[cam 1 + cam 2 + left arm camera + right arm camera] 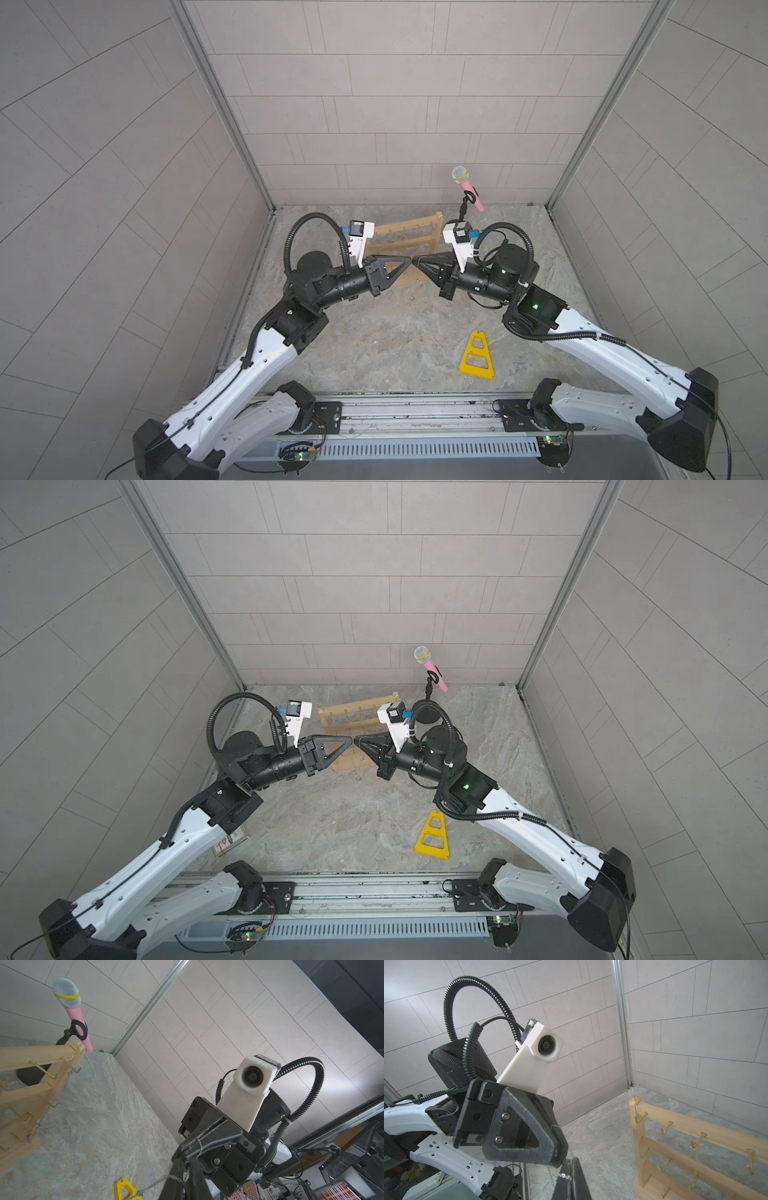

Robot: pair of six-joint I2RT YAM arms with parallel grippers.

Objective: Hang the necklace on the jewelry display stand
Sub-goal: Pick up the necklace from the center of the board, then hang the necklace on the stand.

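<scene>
Left claw: the left claw (408,262) is up off the tabletop (374,345), fingers drawn together at the tip and nipping the necklace (158,1183), a fine silvery chain.
Right claw: the right claw (416,263) comes in nose to nose with it, fingers pressed tight, the same chain pinched and looped across them.
Meeting point: the two tips are all but touching, right in front of the jewelry display stand (399,227).
Stand: it's upright near the back of the tabletop, set at a slant, base flat on the stone.
Both top views: the face-off and the layout are clear, but the chain is too thin to make out there.
Left wrist view: here's the chain, one strand running up to the left claw and a tangle wrapped over the right claw's closed fingers (214,1130).
Right wrist view: a thread of chain lies over the left claw's tip, with more at the right claw's own fingers. There's also a hanging chain (694,1144) on a gold hook of the stand's top bar.
Only in a top view: a printed card (227,842) peeks out beneath the left arm.
Bystanders: a pink microphone (468,190) sits on its black microphone stand (428,717) behind the right arm. A yellow triangular frame (477,356) lies flat, well apart.
</scene>
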